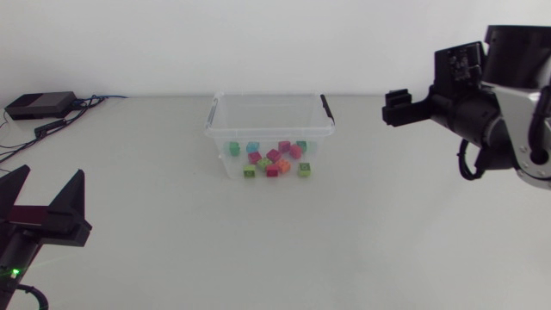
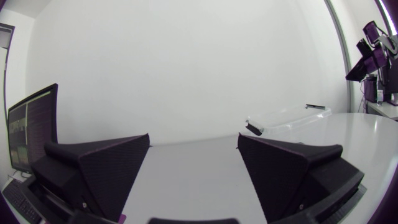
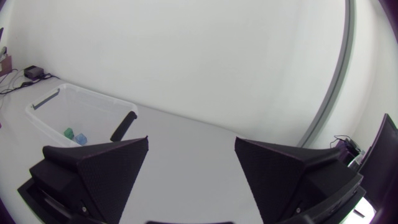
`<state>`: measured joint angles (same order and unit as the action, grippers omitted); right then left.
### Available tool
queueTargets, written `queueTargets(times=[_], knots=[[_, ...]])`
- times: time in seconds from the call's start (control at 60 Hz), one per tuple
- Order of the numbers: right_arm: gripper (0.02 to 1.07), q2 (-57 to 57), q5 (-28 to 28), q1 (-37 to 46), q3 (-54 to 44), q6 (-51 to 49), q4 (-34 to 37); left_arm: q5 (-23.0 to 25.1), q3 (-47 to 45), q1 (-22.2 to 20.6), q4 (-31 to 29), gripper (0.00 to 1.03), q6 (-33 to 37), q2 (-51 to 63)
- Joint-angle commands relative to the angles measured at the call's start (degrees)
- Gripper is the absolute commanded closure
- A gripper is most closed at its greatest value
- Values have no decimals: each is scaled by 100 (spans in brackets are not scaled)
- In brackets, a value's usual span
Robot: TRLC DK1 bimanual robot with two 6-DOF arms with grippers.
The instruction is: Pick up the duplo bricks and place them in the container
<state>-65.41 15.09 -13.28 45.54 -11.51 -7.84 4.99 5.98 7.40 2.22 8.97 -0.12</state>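
A clear plastic container [image 1: 222, 116] with black handles stands at the middle of the table. Several coloured duplo bricks [image 1: 274, 158] lie inside it, pink, green, blue and orange. No brick shows on the table outside it. My left gripper [image 1: 50, 179] hangs raised at the near left, open and empty [image 2: 194, 140], with the container [image 2: 286, 118] far ahead of it. My right gripper [image 1: 399, 108] hangs high to the right of the container, open with nothing between its fingers [image 3: 191, 143]. In the right wrist view the container [image 3: 93, 98] lies at the left, with a green and a blue brick [image 3: 74, 134] showing inside.
A black box [image 1: 39, 105] with cables lies at the table's back left corner. Bare white tabletop surrounds the container on all sides.
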Motion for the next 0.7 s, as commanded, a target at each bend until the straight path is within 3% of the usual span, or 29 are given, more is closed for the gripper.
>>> queueTargets(times=[0.0,0.45,0.683], knots=[[7,476,46,220,-441,-159,-113,-51,-176,34,130,5,-106,-50],[7,3632,-15,888,-2497,-422,-113,-69,-598,42,780,5,-89,-50],[7,4495,-432,1011,-3097,17,137,-189,-598,-176,507,5,-314,-32]])
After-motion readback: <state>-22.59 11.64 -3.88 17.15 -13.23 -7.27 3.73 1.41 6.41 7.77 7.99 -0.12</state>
